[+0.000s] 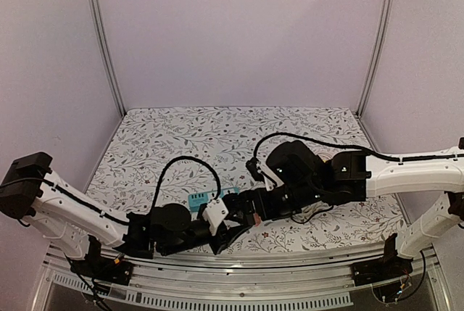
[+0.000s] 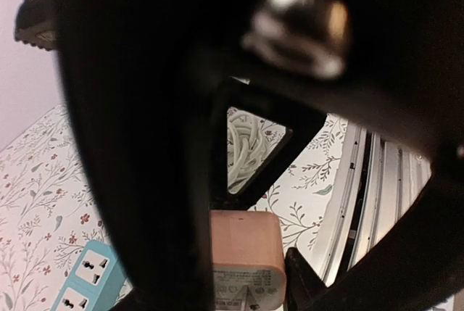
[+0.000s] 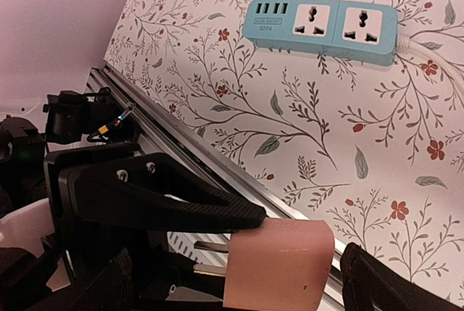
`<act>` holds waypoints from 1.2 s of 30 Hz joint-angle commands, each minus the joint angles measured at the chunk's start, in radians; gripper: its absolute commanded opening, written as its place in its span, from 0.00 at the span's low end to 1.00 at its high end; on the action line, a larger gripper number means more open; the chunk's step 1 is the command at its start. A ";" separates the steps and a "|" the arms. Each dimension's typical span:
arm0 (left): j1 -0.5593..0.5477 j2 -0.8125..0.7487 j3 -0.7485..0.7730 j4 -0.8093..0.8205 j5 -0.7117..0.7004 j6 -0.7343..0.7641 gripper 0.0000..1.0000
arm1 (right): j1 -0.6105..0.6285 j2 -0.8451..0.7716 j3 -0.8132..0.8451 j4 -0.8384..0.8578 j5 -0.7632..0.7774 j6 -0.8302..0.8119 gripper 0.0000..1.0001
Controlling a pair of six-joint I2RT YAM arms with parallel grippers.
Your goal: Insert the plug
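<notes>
The pink plug (image 3: 279, 264) hangs above the table's front rail between both grippers, its two metal prongs pointing at the left gripper. In the left wrist view the plug (image 2: 243, 256) shows its label face, with a black finger (image 2: 301, 282) pressed on its right side; the other side is hidden. My left gripper (image 1: 230, 228) is shut on it. My right gripper (image 1: 250, 215) straddles the plug, one finger (image 3: 217, 213) well clear of it and a thin gap showing at the other finger (image 3: 377, 278). The blue power strip (image 3: 322, 30) lies flat on the floral cloth, also seen from above (image 1: 206, 199).
The metal front rail (image 3: 239, 173) runs just under the plug. The strip's white cable (image 3: 435, 48) leaves to the right, and a coil of it shows past the fingers (image 2: 243, 148). Black arm cables (image 1: 185, 162) loop above the cloth. Side walls close in the table.
</notes>
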 commanded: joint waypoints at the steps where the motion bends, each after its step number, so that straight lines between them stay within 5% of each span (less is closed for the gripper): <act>1: -0.015 -0.036 -0.015 0.035 0.005 -0.009 0.00 | 0.007 -0.059 -0.024 0.022 0.052 -0.017 0.99; 10: -0.015 -0.094 -0.110 0.212 0.036 -0.013 0.00 | -0.010 -0.181 -0.133 0.121 0.148 0.025 0.99; 19: -0.013 -0.152 -0.269 0.530 0.152 -0.020 0.00 | -0.144 -0.340 -0.410 0.574 -0.279 0.137 0.99; 36: -0.013 -0.193 -0.322 0.638 0.262 -0.022 0.00 | -0.116 -0.093 -0.386 0.938 -0.599 0.250 0.88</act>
